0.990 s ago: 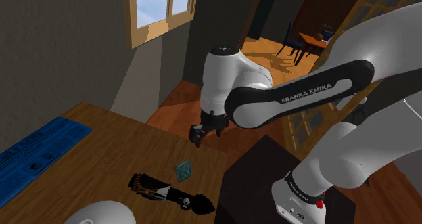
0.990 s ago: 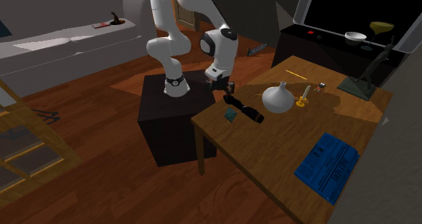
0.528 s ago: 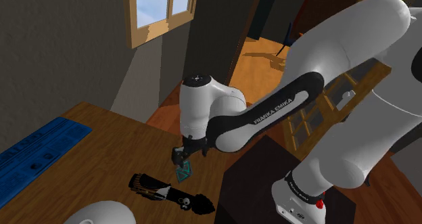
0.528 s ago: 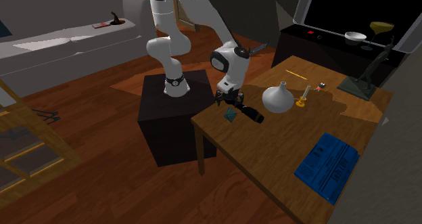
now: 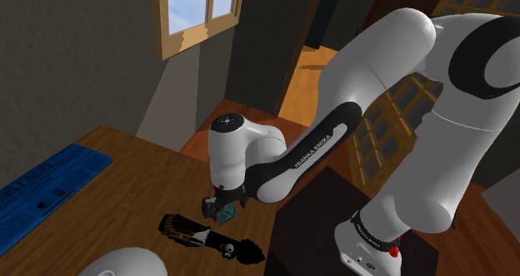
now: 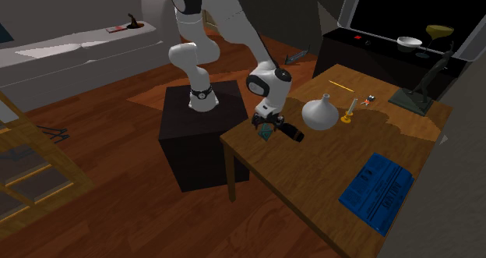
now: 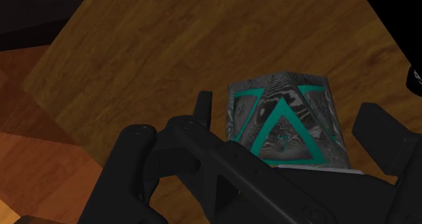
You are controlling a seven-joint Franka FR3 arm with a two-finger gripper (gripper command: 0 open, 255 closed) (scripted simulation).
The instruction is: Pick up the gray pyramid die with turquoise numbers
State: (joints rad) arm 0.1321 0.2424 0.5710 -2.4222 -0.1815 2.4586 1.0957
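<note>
The gray pyramid die (image 7: 284, 121) with turquoise markings rests on the wooden table (image 7: 169, 53), near the corner closest to the stand. My gripper (image 7: 287, 114) has come down over it and is open. One black finger (image 7: 203, 107) stands a little off one side of the die, and the other finger (image 7: 379, 131) stands off the opposite side. In the shoulder view the die (image 5: 225, 210) peeks out under the gripper (image 5: 218, 208). In the second exterior view the gripper (image 6: 265, 127) covers most of the die (image 6: 266, 133).
A black torch-like object (image 5: 212, 239) lies right beside the die. A white vase (image 6: 321, 112) and a small gold candle holder (image 6: 346, 116) stand further along the table (image 6: 311, 171). A blue book (image 6: 378, 190) lies at the far end. The dark stand (image 6: 198, 132) adjoins the table's corner.
The arm has swung down from above the table's edge to the die. The gripper dropped until its fingers straddle the die. The die has not moved.
</note>
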